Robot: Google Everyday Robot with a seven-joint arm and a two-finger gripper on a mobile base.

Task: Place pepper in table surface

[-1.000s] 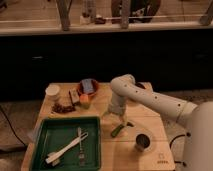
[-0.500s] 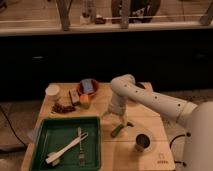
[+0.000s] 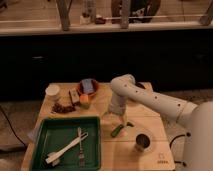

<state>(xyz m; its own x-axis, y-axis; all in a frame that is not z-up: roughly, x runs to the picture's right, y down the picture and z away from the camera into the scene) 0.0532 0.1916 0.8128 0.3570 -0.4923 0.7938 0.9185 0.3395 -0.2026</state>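
The pepper [image 3: 118,130] lies on the table surface [image 3: 120,152], right of the tray [image 3: 37,142]. The gripper [image 3: 122,120] hangs just above it. The placing looks nearly done.

Almost no change across the 3 frames. Arm holds the same bent pose over the worktop [image 3: 150,150], gripper [image 3: 123,122] still low, just right of the green tray's [image 3: 37,145] far corner. Pepper [image 3: 117,130] lies in the same spot on the worktop right below the gripper, same slant; whether they touch, cannot tell. No visible shift in arm, gripper or pepper over the last 1 s.
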